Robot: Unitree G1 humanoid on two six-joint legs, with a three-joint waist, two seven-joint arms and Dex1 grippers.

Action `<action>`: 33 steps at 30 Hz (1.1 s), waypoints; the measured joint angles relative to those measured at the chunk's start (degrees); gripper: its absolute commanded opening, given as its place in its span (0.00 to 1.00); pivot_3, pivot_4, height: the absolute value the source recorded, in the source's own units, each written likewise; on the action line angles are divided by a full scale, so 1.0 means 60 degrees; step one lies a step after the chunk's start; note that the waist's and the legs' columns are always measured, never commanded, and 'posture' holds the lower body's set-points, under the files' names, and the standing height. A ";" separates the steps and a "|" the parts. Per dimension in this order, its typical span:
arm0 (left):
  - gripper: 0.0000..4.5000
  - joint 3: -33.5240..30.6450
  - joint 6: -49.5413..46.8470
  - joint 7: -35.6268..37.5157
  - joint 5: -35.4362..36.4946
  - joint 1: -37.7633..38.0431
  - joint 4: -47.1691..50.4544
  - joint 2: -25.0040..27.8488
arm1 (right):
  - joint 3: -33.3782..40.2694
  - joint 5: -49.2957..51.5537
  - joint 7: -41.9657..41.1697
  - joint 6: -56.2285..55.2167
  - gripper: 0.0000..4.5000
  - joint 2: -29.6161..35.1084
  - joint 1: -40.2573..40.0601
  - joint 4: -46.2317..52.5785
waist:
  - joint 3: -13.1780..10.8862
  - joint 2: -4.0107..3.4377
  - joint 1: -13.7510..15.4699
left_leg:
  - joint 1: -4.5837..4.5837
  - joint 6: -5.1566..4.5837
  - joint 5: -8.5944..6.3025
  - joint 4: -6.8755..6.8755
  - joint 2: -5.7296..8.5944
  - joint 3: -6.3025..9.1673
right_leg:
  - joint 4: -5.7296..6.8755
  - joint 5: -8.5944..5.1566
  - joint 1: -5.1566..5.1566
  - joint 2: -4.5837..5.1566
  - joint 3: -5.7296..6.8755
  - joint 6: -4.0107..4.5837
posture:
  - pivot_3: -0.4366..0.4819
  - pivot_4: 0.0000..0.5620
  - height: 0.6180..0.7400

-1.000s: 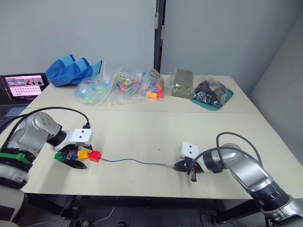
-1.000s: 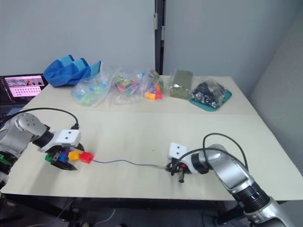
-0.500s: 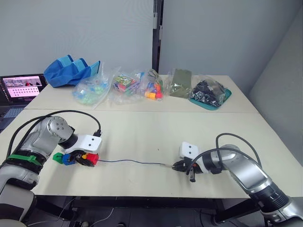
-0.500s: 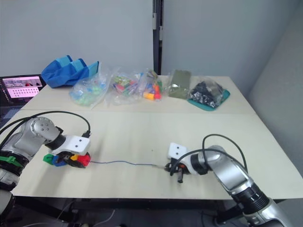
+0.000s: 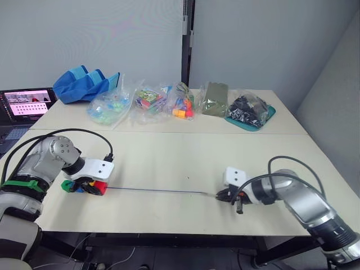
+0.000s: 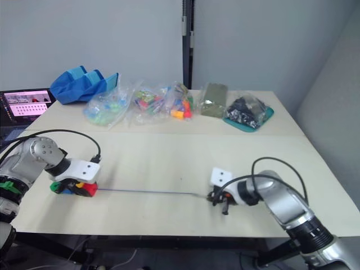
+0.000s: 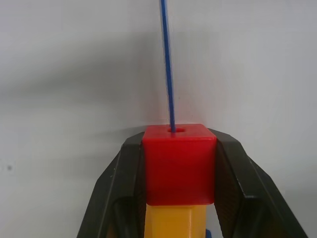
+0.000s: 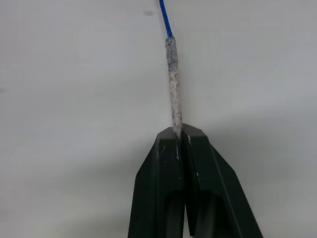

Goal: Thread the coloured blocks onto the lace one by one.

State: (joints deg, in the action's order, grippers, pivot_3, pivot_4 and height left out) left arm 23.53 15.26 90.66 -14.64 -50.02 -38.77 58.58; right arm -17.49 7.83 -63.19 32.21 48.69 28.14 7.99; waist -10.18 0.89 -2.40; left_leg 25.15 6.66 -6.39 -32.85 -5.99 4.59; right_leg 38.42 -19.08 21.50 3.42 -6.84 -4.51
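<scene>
On the left of the table (image 5: 169,152) the coloured blocks sit in a row on the lace: a red block (image 7: 179,163) at the front, a yellow block (image 7: 176,222) behind it, then blue (image 5: 79,189) and green (image 5: 67,184). My left gripper (image 7: 179,144) is shut on the red block, one finger on each side. The lace (image 5: 157,190), thin and dark blue, runs straight from the red block's hole across the table to the right. Its stiff pale tip (image 8: 173,84) is pinched in my right gripper (image 8: 179,133), low over the table at the front right.
Along the back of the table lie clear bags of coloured toys (image 5: 149,101), a blue cloth bag (image 5: 84,83), an olive pouch (image 5: 215,98) and a bag of black parts on a teal tray (image 5: 250,109). A laptop screen (image 5: 25,102) stands at the far left.
My left gripper has closed on the red block. My right gripper has moved right with the tip, and the slack lace now lies straight between the two grippers.
</scene>
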 measured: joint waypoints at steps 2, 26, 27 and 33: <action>0.27 0.0005 0.0166 -0.0006 -0.0192 -0.0186 -0.0302 0.0041 | 0.0110 -0.0059 -0.0044 -0.0291 0.00 0.0144 0.0034 -0.0368 | 0.0000 0.0001 -0.0001 | 0.0000 0.0000 0.0000 0.0000 0.0000 0.0000 | 0.0000 0.0000 0.0000 0.0000 0.0000 0.0000 | 0.48 0.27 1.00; 0.27 -0.0344 0.0343 -0.0660 -0.0498 -0.0385 -0.1067 -0.0429 | 0.0123 -0.0655 -0.0044 -0.0947 0.00 -0.0195 0.0545 -0.1422 | 0.0001 0.0003 -0.0038 | -0.0021 0.0000 0.0001 -0.0006 0.0000 0.0001 | 0.0020 0.0000 -0.0017 -0.0001 -0.0001 0.0000 | 0.48 0.27 1.00; 0.27 -0.0385 0.0355 -0.0708 -0.0504 -0.0309 -0.0986 -0.0409 | 0.0103 -0.0710 -0.0047 -0.0886 0.00 -0.0269 0.0578 -0.1411 | 0.0001 0.0003 -0.0043 | -0.0028 0.0000 0.0001 -0.0006 0.0000 0.0001 | 0.0020 0.0000 -0.0023 -0.0001 -0.0001 0.0000 | 0.48 0.27 1.00; 0.27 -0.0393 0.0462 -0.0958 -0.0564 -0.0209 -0.0958 -0.0258 | 0.0025 -0.0909 -0.0098 -0.0845 0.00 -0.0525 0.0749 -0.1472 | 0.0001 0.0003 -0.0066 | -0.0040 0.0000 0.0001 -0.0005 0.0000 0.0001 | 0.0024 -0.0001 -0.0029 -0.0002 -0.0004 0.0000 | 0.48 0.27 1.00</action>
State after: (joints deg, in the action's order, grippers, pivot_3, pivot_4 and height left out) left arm 21.18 18.03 84.91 -18.02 -51.28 -44.52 57.03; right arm -17.34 2.38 -63.78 27.14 45.54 32.64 -0.84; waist -10.18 0.91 -2.80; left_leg 24.91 6.66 -6.38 -32.88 -6.00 4.59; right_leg 38.56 -19.08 21.33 3.41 -6.86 -4.51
